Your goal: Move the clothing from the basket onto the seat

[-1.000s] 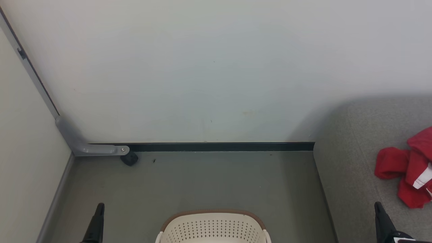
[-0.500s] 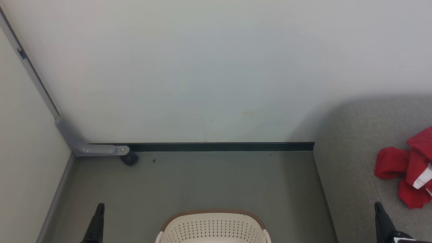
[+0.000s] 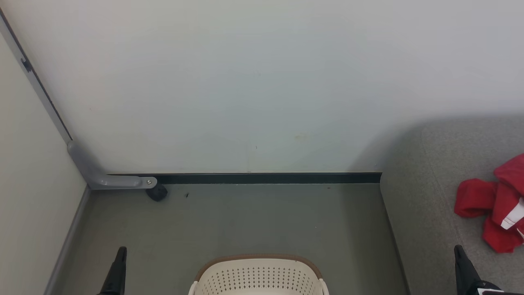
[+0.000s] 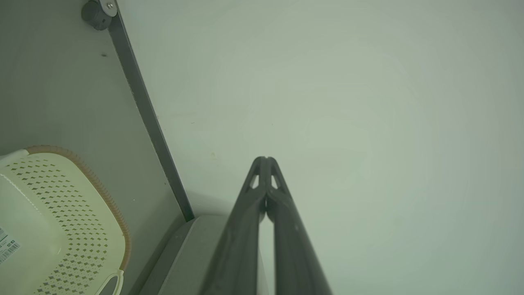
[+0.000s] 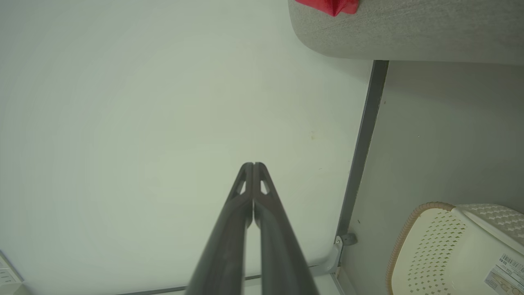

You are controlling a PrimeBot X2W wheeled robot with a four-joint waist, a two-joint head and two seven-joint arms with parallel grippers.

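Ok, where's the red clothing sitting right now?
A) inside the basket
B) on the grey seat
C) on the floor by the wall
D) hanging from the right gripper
B: in the head view the red clothing lies bunched on the grey seat, off to the right of the basket.

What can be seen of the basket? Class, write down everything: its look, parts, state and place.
The basket is cream-white plastic, its walls pierced with rows of small diamond holes, under a brown woven-looking rim. A looped side handle and a barcode label on a smooth inner surface show in the wrist views. It stands upright on the grey floor, cut off by the head view's bottom edge, apart from the seat. Its visible part looks empty apart from the label.
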